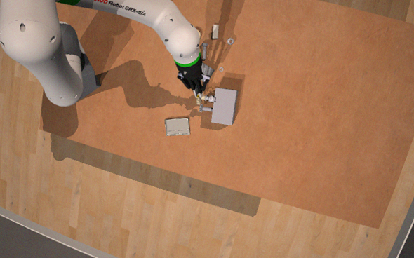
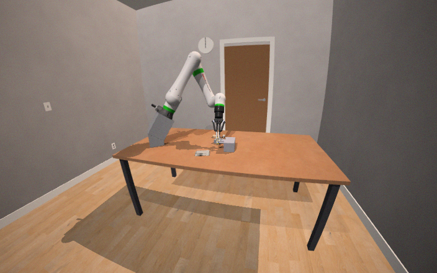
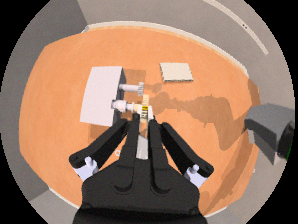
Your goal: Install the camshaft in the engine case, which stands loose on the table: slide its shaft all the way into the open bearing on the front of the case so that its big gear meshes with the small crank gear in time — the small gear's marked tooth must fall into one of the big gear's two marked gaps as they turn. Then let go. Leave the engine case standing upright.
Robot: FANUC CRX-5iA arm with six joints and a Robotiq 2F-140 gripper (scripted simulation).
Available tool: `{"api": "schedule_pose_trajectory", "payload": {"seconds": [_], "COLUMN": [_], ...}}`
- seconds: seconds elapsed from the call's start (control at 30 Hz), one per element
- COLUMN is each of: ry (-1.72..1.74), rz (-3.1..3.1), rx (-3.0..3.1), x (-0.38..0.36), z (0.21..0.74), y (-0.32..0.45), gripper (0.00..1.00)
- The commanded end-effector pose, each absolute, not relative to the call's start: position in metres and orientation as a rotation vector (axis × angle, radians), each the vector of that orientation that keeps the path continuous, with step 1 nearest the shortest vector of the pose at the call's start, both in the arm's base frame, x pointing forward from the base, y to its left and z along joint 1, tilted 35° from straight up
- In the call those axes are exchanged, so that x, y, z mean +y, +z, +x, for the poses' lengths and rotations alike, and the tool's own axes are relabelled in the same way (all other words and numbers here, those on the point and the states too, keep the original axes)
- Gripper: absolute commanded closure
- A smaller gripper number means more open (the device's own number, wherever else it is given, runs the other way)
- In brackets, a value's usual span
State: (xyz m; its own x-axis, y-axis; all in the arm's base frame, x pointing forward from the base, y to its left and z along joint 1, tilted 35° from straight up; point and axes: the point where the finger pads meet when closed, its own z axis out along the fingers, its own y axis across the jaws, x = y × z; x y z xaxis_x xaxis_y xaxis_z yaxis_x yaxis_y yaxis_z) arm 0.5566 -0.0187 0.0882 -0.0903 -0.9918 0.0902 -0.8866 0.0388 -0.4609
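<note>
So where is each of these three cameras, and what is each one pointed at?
Top: overhead, looking straight down at the table; shows the white arm and the gripper by the engine case.
Exterior: out in the room, facing table and door; shows the whole arm.
Wrist: on the arm's end, looking past the fingers, which pinch the camshaft.
Shared: all three show the case and a flat grey tray.

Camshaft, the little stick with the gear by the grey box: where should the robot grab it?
By the big gear at its outer end, coming straight down. The camshaft lies level, its shaft pointing into the case, so that end must stay free, and the table blocks below. The gripper appears shut on it there.
</note>
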Motion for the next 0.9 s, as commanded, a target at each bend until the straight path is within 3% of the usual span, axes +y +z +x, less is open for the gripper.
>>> {"api": "schedule_pose_trajectory", "payload": {"seconds": [0.0, 0.87], "ry": [-0.598, -0.598], "rz": [-1.925, -1.925], "rx": [2.062, 2.062], "x": [-0.0190, -0.0191], "z": [0.5569, 0.5610], "y": [0.0890, 0.0911], "gripper": [0.86, 0.86]}}
